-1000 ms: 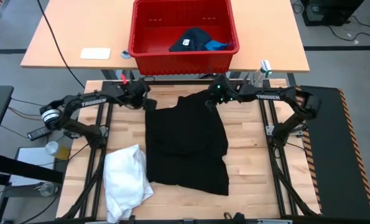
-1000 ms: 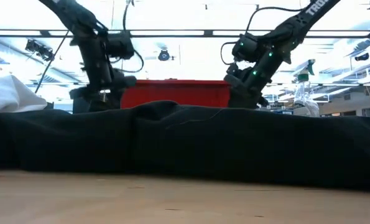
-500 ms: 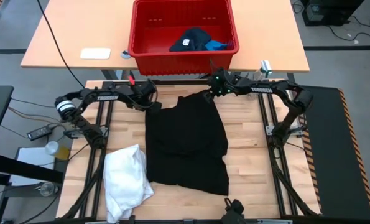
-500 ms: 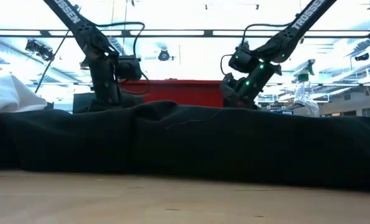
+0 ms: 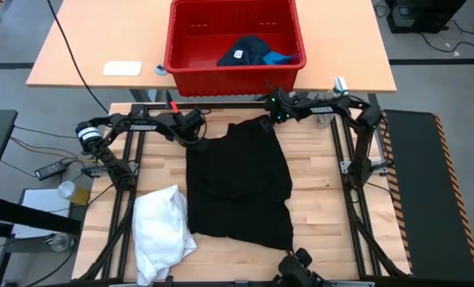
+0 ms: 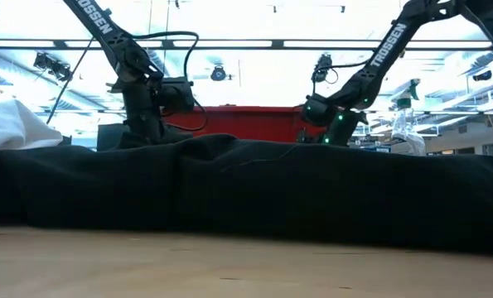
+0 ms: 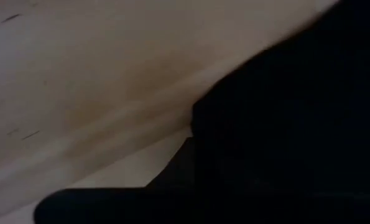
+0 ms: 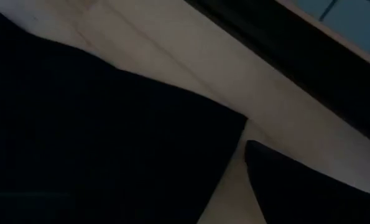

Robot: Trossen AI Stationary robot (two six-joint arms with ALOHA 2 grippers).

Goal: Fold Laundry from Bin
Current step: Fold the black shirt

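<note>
Black garment (image 5: pixel 238 185) is reading as soft matt cloth, lying in shallow folds and rumples, absorbing light with no sheen. White garment (image 5: pixel 162 230) is looking like thicker, crumpled cloth, also matt. Worktable (image 5: pixel 316 199) is showing pale butcher-block wood, smooth, planks and grain lines visible, slightly satin in the wrist views. Far table (image 5: pixel 93 48) is showing a smooth light wood-look top. Bin (image 5: pixel 235 73) is looking like moulded red plastic, ribbed walls, faint gloss. Navy garment (image 5: pixel 244 51) inside is appearing as matt cloth with a white tag. Both arms are showing dark matt casings with white lettering.
</note>
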